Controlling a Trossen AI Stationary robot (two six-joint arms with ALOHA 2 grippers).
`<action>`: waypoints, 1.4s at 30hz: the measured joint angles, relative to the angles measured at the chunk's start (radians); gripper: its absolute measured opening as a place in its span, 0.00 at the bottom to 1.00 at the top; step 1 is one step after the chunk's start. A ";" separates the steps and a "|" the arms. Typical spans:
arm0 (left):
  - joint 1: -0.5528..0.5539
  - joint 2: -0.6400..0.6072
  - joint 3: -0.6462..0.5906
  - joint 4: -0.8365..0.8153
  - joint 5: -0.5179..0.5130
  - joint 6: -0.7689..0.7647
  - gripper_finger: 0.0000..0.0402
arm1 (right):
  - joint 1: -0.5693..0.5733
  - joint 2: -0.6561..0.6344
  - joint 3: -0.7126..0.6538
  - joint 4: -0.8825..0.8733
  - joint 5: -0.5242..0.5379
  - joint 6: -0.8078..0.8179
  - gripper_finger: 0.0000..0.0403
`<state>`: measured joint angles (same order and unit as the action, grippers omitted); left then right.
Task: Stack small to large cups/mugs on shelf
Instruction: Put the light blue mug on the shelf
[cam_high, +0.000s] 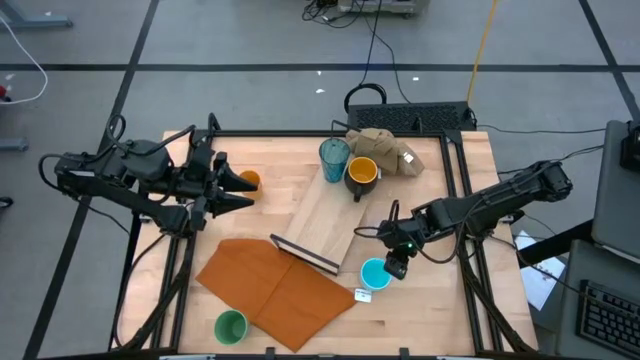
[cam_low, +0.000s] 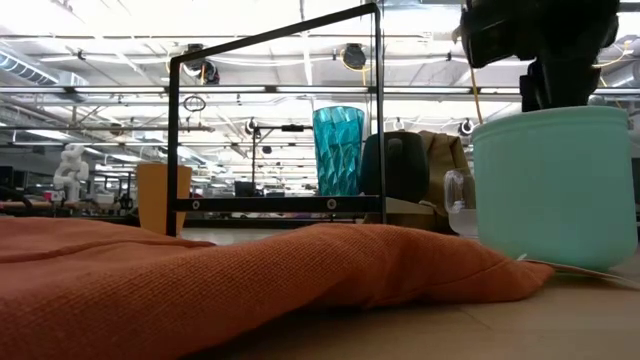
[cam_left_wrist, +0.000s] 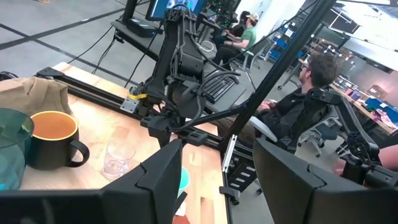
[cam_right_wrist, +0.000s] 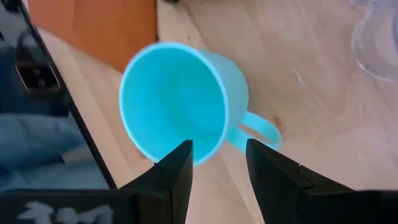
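Note:
The light blue mug (cam_high: 374, 272) stands upright on the table near the front right, just right of the pale board (cam_high: 322, 222) with its dark strip (cam_high: 305, 256). My right gripper (cam_high: 397, 262) is open above the mug, one finger on each side of its wall beside the handle (cam_right_wrist: 258, 127). The teal tumbler (cam_high: 334, 158) and the dark yellow-lined mug (cam_high: 361, 172) stand at the board's far end. The clear glass (cam_left_wrist: 118, 158) stands on the table. The orange cup (cam_high: 250, 181) is just beyond my open left gripper (cam_high: 238, 191). The green cup (cam_high: 231, 326) stands at the front left. My right gripper comes from above, slanting from the table's right. One finger (cam_right_wrist: 177, 168) stands over the mug's inside and the other (cam_right_wrist: 267, 171) outside by the handle. I cannot tell whether either finger touches the mug's rim (cam_right_wrist: 211, 152). The mug stands on the table.
An orange-brown flat sheet (cam_high: 275, 285) lies at the front, partly under the board's dark end. A tan cloth lump (cam_high: 385, 148) lies at the back right. A black frame (cam_high: 460, 200) borders the table. People sit at desks beyond the table (cam_left_wrist: 292, 106).

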<state>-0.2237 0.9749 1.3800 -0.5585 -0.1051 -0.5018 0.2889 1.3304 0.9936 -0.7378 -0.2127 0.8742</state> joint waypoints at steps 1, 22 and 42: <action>0.000 0.000 0.000 0.000 0.000 0.000 0.49 | 0.003 0.000 0.000 -0.001 -0.001 -0.030 0.34; 0.000 0.000 0.000 0.000 0.000 -0.085 0.49 | 0.018 0.008 -0.013 -0.052 0.082 -0.606 0.34; 0.000 0.000 0.000 0.001 -0.008 -0.104 0.49 | 0.029 0.055 -0.013 -0.023 0.051 -0.741 0.34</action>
<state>-0.2237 0.9749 1.3800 -0.5575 -0.1131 -0.6056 0.3180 1.3849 0.9810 -0.7604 -0.1612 0.1331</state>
